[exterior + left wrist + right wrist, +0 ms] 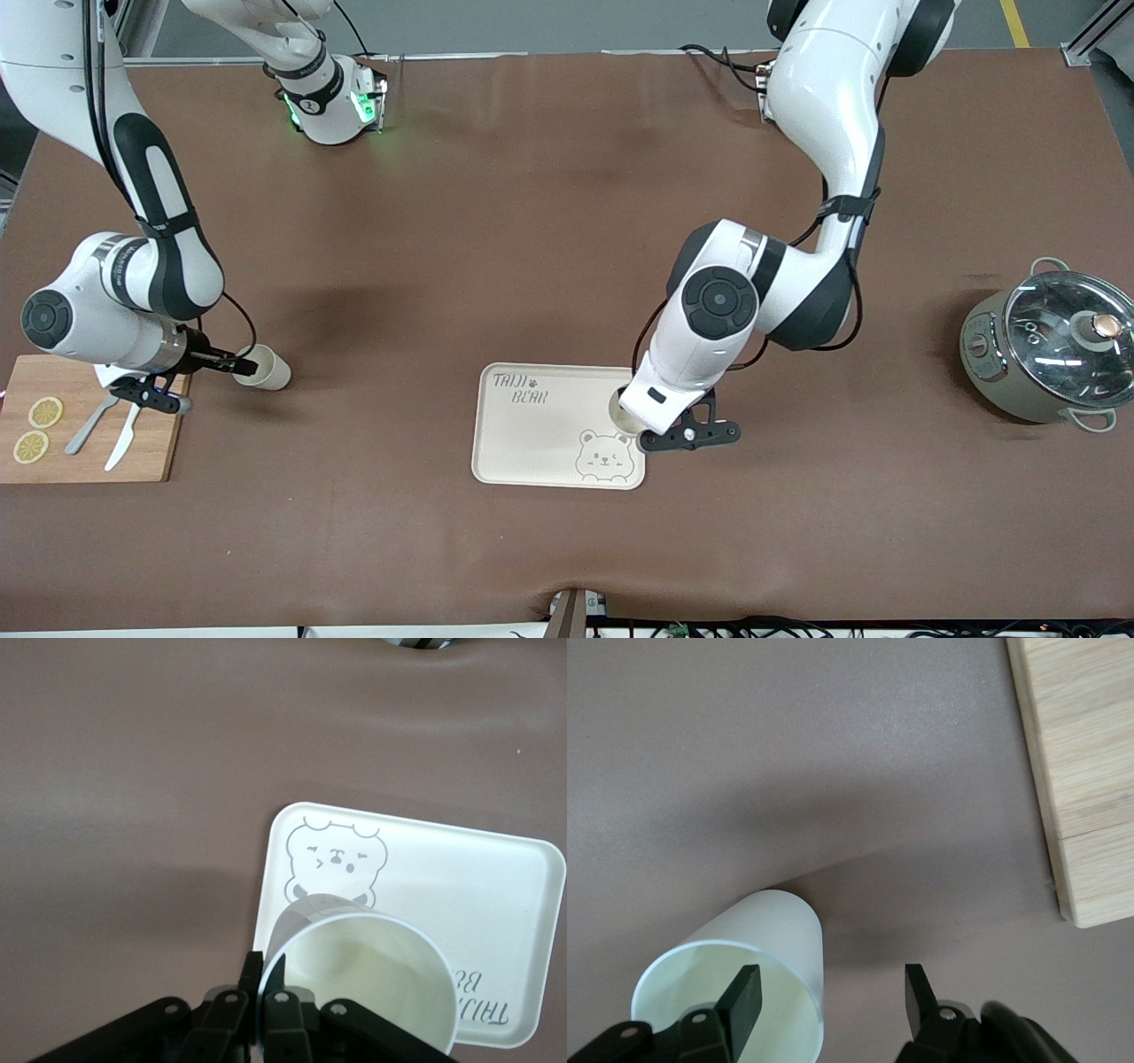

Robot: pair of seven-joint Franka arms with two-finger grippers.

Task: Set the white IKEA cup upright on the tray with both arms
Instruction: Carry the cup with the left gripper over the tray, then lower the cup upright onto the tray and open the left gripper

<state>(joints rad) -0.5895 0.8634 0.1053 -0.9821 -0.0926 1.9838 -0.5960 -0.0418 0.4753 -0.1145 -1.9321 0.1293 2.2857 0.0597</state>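
Brown table covering (532,221) lies bare across the middle in the front view. The cream rectangular tray with grey bear drawing (540,430) sits nearer the front camera; a wooden cutting board (84,443) carrying lemon slices (37,430) and cutlery (111,430) lies at the right arm's end, and a grey pot with glass lid (1050,354) at the left arm's end. The left arm bends down over the tray's edge, and its left gripper (631,416) holds a white cup (620,415) above the tray, mostly hidden by the wrist. The right arm stretches low beside the board, its right gripper (241,365) at a second white cup (264,368) standing on the table.

From the left wrist, the left gripper (263,979) is pinched on the rim of the white cup (372,979), one finger inside and one outside, the mouth facing the camera, over the tray (496,868) near the bear face.

From the right wrist, the right gripper (833,997) stands spread, one finger (744,997) inside the second cup's (757,952) mouth and the other outside its wall, seemingly not yet gripping. The board's corner (1081,780) lies near.
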